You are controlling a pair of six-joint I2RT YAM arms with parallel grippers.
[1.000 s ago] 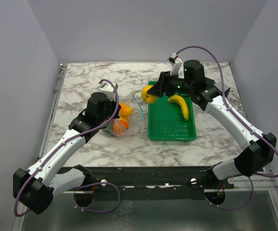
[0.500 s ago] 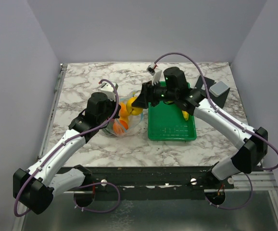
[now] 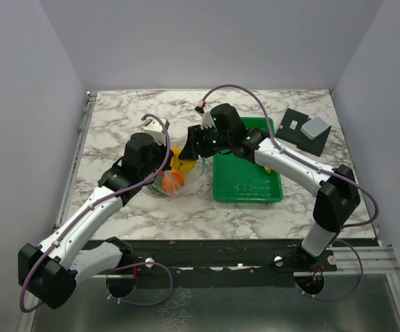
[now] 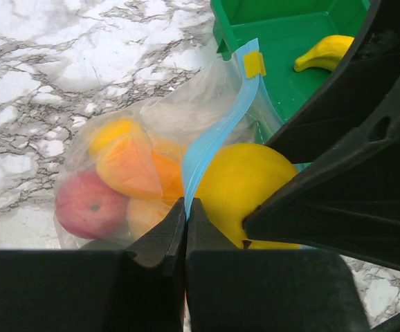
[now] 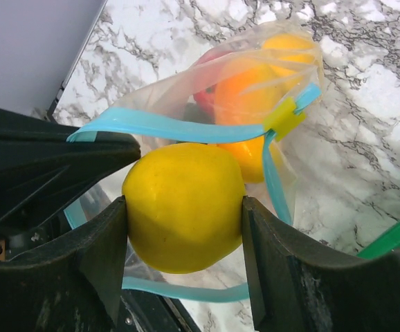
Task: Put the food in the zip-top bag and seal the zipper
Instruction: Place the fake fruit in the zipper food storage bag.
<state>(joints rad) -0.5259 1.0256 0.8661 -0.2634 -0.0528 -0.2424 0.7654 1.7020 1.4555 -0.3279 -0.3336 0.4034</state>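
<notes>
— Being held between the two fingers of the right gripper, whose jaws stand partway apart around it, is a round yellow plastic fruit; how is it best put in?

— It is to be lowered through the mouth of the clear floppy plastic bag, which lies just left of the green rectangular plastic tray. The mouth is held up by the left gripper, whose jaws are closed tight on the light blue zipper strip. From the right wrist the fruit is seen between the two runs of that strip, so release is probably best delayed until it is pushed past both.

— What is already bagged?

— A red fruit and several orange ones are seen at the end farthest from the tray.

— And what stands in the way?

— The strip's run on the tray side could be caught and dragged inward by a finger. The yellow slider tab is parked where the two runs meet, near the tray's left wall. A yellow plastic banana is seen inside the tray. Off the tray's far right corner, a black square plate with a grey block on it is set on the marble table, well apart from the work.
</notes>
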